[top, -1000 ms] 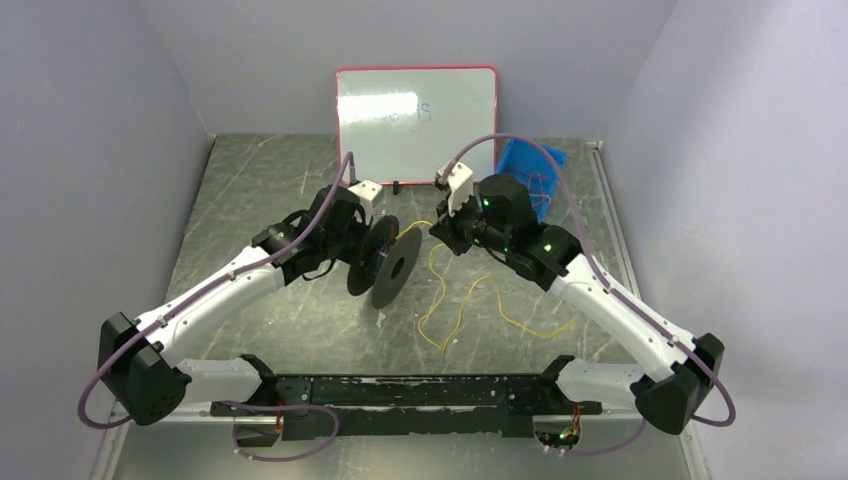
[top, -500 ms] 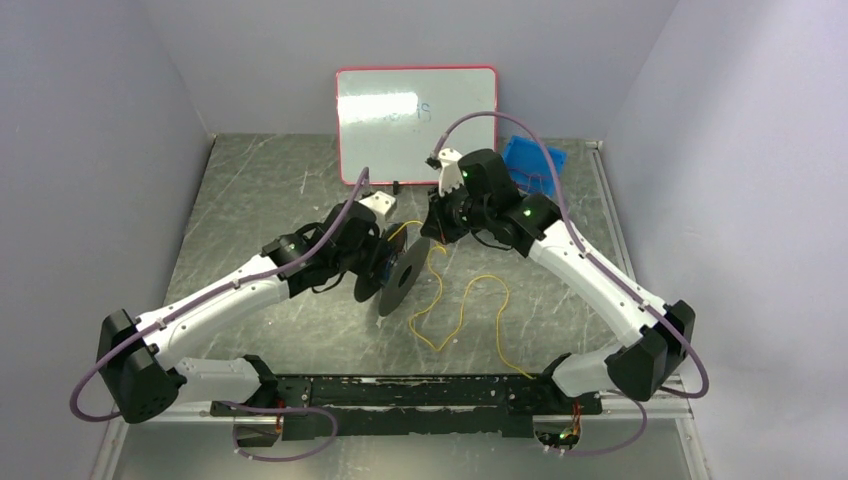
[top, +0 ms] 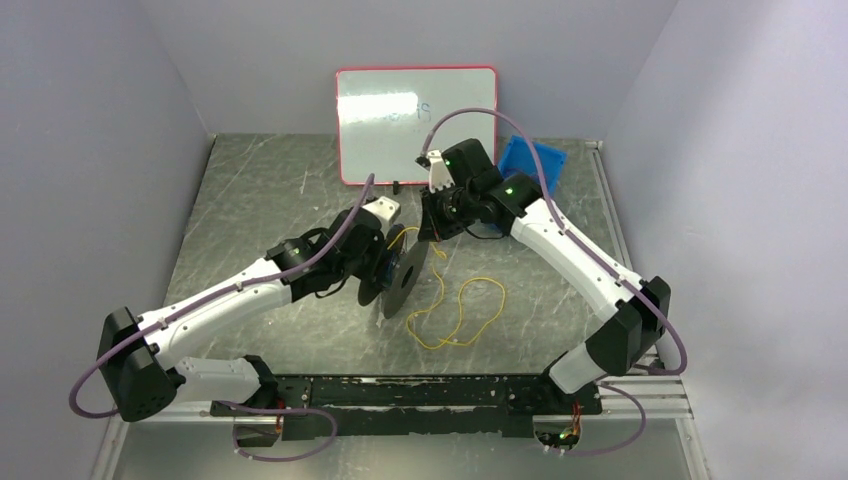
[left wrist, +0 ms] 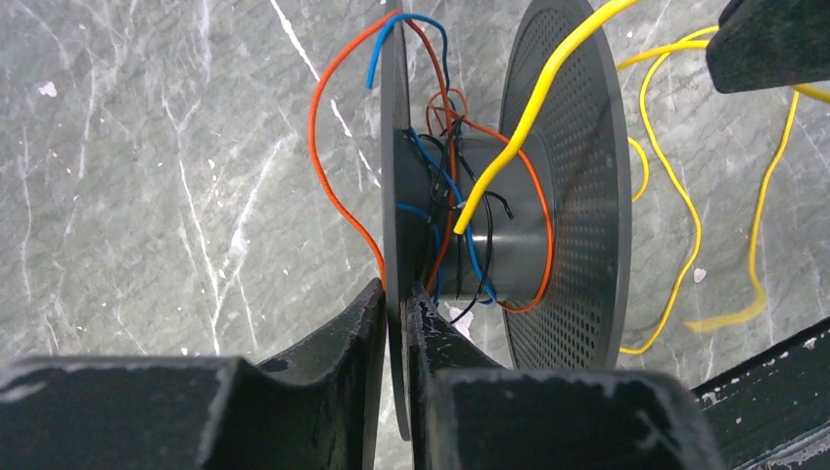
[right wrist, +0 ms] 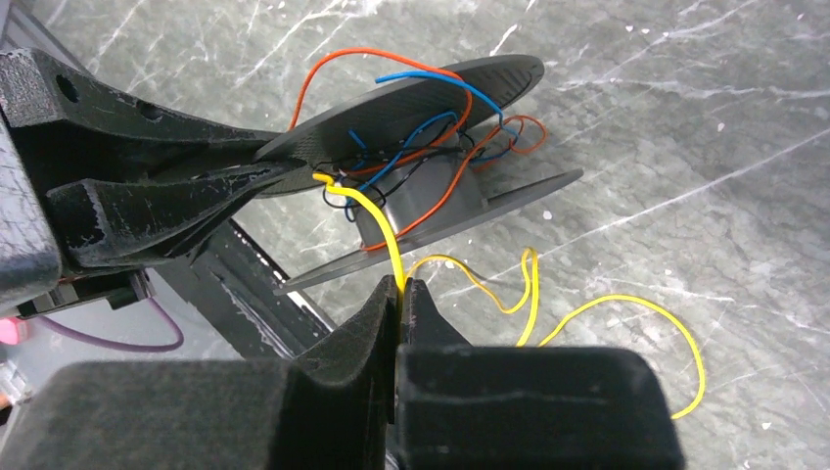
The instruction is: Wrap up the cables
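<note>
Top external view: left of centre, the left claw, slightly open, has its fingers around one flange of a dark spool held on edge over the grey bench. The left wrist view shows that flange loosely between both fingers. An orange cable and a blue wire loop loosely round the hub. A yellow cable runs from the hub to the right claw, closed on it just beside the spool, then trails in slack loops across the bench at centre frame. A whiteboard stands at upper centre and a blue tray lies at upper right.
</note>
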`<state>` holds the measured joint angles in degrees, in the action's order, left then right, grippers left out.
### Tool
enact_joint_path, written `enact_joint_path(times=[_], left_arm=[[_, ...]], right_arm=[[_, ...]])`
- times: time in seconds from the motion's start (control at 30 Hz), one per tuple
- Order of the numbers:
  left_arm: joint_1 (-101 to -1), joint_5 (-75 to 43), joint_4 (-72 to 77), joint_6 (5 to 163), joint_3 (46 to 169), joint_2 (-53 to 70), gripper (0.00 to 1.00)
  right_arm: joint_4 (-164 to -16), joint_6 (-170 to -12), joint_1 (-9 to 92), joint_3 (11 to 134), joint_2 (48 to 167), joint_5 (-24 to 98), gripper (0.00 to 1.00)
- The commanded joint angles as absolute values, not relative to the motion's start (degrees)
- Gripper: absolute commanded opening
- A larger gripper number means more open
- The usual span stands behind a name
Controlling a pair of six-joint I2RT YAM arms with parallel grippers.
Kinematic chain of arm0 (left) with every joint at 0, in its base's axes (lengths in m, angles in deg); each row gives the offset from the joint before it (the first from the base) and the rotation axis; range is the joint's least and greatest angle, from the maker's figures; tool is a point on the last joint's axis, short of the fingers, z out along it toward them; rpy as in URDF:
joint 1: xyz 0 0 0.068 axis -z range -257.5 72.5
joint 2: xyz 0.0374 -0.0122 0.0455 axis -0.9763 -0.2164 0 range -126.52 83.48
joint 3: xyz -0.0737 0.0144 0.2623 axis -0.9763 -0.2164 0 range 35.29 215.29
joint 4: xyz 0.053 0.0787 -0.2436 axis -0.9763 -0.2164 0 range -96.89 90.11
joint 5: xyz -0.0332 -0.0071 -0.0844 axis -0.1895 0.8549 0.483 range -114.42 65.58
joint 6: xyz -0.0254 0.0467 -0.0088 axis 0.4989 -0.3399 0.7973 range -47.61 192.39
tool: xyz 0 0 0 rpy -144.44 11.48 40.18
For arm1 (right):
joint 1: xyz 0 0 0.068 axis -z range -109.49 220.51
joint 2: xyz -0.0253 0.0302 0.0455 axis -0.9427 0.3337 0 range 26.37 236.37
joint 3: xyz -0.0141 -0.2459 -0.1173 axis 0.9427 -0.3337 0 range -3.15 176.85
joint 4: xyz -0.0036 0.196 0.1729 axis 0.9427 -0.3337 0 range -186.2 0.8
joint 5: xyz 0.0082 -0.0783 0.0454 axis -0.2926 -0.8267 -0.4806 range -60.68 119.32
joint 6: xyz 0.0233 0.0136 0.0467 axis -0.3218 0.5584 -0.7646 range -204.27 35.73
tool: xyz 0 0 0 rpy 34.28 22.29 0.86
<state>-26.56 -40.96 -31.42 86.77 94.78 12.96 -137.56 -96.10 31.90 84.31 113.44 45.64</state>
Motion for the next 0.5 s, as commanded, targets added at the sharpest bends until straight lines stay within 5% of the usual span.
enact_joint_path(times=[0.0,0.47], left_arm=[[-25.7,-40.6,-30.0,87.0,94.2,12.9,0.19],[-25.4,-38.2,-29.2,86.7,93.7,14.1,0.33]], right_arm=[[-140.4,-97.2,32.2,86.6,114.2,47.7,0.00],[-140.9,-98.7,31.6,88.7,117.8,50.7,0.00]])
